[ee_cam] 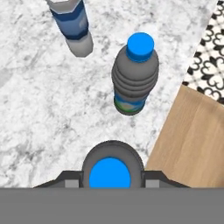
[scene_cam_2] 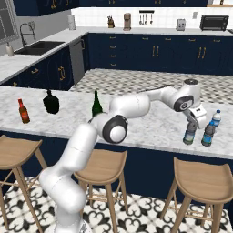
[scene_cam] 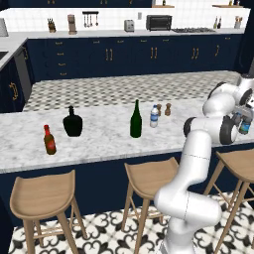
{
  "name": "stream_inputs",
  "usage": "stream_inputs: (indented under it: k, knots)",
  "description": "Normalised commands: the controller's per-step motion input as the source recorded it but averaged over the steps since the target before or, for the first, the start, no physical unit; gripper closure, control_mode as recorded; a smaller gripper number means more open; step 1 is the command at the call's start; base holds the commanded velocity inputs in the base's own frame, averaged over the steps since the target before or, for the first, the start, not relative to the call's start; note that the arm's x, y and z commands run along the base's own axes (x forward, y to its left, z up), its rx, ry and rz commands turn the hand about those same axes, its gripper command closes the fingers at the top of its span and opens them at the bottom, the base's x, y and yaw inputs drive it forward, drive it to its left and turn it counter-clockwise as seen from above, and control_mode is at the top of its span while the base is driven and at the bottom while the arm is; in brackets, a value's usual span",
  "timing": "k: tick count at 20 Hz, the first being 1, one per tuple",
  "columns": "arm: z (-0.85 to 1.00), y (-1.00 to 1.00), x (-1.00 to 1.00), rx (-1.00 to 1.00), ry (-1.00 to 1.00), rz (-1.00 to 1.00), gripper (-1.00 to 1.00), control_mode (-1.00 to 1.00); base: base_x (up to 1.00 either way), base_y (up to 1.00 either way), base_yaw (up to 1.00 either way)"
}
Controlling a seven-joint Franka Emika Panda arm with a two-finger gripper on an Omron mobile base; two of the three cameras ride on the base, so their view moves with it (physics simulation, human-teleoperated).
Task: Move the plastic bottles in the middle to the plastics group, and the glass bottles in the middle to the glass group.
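Hand (scene_cam_2: 191, 129) clasps a ribbed blue-capped bottle (ee_cam: 110, 173), body cut off at six o'clock; two plastic bottles (ee_cam: 134, 76) stand on veined marble surface (ee_cam: 39, 118).

Marble counter (scene_cam: 99, 134) (bottles (scene_cam: 136, 119) atop)

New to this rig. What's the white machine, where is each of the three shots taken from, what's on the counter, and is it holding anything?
It's a rendered kitchen. The white machine is a robot arm on a mobile base. Two cameras sit behind it, left and right; the third looks down from its hand. The gripper is closed on a blue-capped plastic bottle, beside two similar bottles on the marble counter. Elsewhere stand a green wine bottle, a water bottle, two shakers, a squat dark bottle and a red-capped sauce bottle.
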Motion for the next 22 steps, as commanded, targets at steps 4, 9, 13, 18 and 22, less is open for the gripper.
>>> stream_inputs:
  k: [4,9,13,18,22]
  knots:
    - [-0.32,0.0,0.0,0.0,0.0,-0.03,1.0,-1.0,0.0,0.0,0.0]
    - [-0.07,0.0,0.0,-0.01,-0.01,-0.02,-1.0,-1.0,0.0,0.0,0.0]
    - [0.0,0.0,0.0,-0.03,-0.02,-0.01,-1.0,-1.0,0.0,0.0,0.0]
    - [0.0,0.01,0.0,-0.01,-0.05,-0.01,-1.0,-1.0,0.0,0.0,0.0]
    - [0.2,0.09,-0.28,0.0,-0.06,0.0,-1.0,-1.0,0.0,0.0,0.0]
